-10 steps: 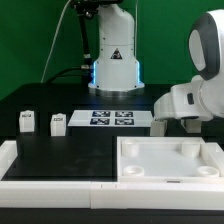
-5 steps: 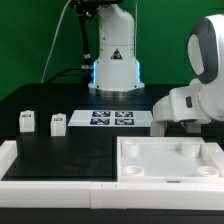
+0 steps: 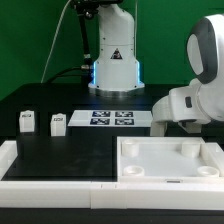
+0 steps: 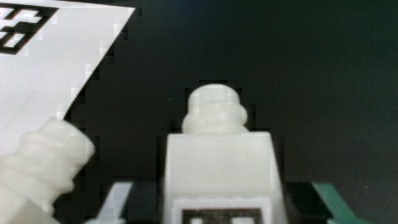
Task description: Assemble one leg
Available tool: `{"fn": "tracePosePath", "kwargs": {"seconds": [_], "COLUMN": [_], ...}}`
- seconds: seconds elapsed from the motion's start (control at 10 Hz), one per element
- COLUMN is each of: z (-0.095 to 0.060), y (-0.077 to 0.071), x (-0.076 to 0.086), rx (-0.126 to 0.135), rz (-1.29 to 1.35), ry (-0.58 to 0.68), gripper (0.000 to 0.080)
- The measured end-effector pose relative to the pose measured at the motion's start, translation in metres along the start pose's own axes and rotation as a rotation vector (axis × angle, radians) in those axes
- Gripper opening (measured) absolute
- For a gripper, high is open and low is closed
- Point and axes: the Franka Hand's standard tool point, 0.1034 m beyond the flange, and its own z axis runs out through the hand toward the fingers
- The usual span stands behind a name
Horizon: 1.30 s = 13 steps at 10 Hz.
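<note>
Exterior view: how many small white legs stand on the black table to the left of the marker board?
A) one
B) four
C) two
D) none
C: two small tagged legs, one leg and a second leg, stand side by side and apart on the table, to the exterior view's left of the marker board.

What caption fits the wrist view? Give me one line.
Wrist view: tagged white leg framed by the tool, threaded tip forward; second leg and marker board nearby, black table beyond.

Even, bright overhead light in the exterior view; the wrist view is mostly clear.
</note>
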Motion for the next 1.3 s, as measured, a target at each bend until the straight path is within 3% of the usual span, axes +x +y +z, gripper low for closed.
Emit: {"fn": "tracePosePath", "kwargs": {"seconds": [0.3, 0.4, 0.7, 0.8, 0.9, 1.0, 1.3], "z": [-0.003, -0.014, -0.067, -0.074, -0.072, -0.078, -0.087], "y": [0.002, 0.009, 0.02, 0.023, 0.022, 0.021, 0.023], "x": [-0.002, -0.013, -0.054, -0.064, -0.059, -0.049, -0.045], "rx": [0.002, 0.006, 0.011, 0.011, 0.012, 0.018, 0.024], "rz": [-0.022, -0.038, -0.034, -0.039, -0.039, -0.037, -0.027], "ry": [-0.004, -0.013, 0.048, 0.048, 0.058, 0.155, 0.483], "gripper": [0.0287, 0.0288, 0.0289, 0.029, 0.029, 0.029, 0.029]}}
